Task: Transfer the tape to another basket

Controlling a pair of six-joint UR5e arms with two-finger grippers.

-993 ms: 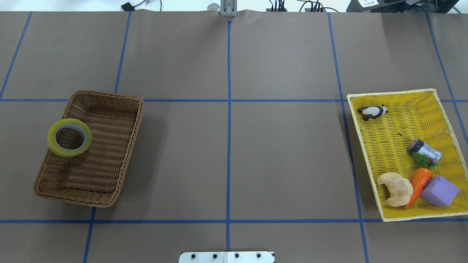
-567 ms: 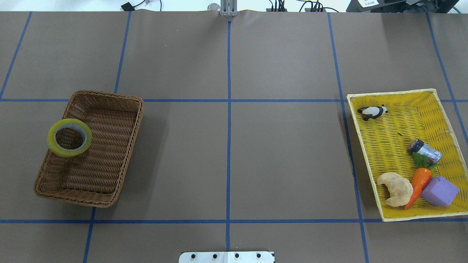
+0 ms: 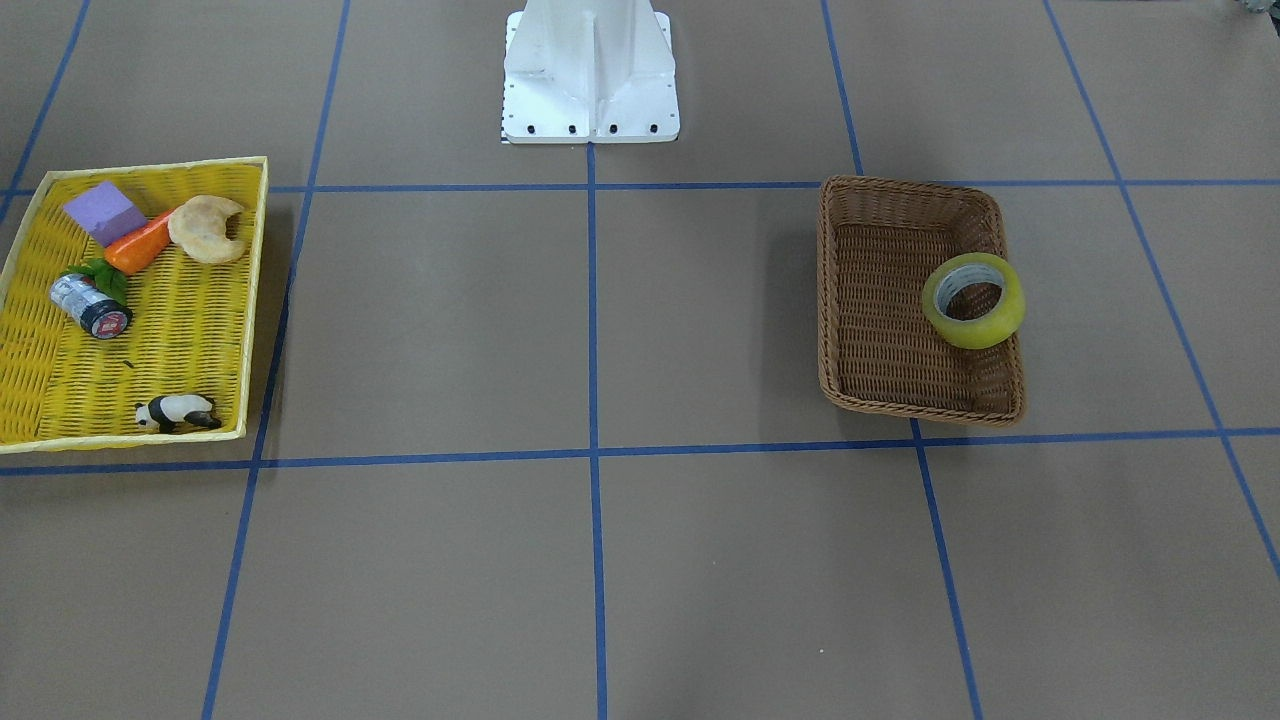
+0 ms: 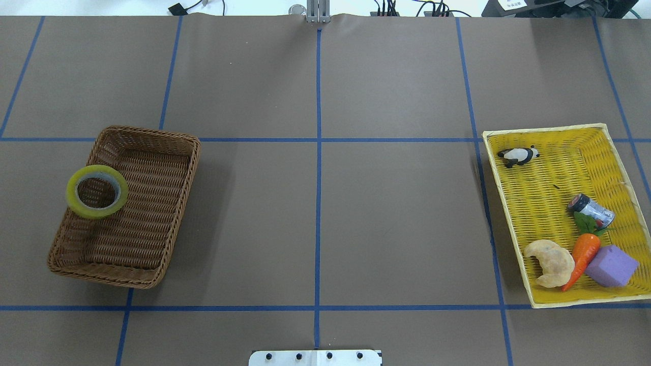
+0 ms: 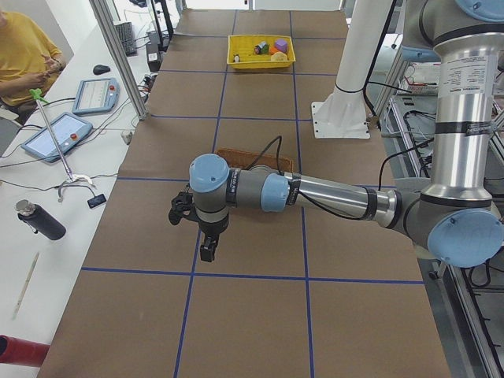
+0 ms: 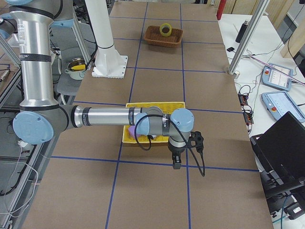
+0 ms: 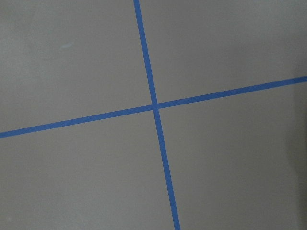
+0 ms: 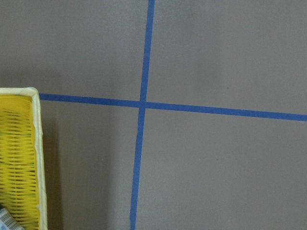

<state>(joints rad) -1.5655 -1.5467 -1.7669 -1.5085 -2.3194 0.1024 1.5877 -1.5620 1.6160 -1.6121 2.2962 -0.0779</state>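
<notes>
Tape leans at basket's 9 o'clock wall, looks delivered; my left pincer and right pincer idle, spread untellable; hold.

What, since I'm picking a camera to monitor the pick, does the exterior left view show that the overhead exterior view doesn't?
Only exterior left: the left arm stretched out over the table, and a person in yellow at the side bench. Only overhead exterior: the tape at the left wall of the brown basket, which the arm largely hides in the side view. Both: the yellow basket with its contents, and the blue grid lines.
</notes>
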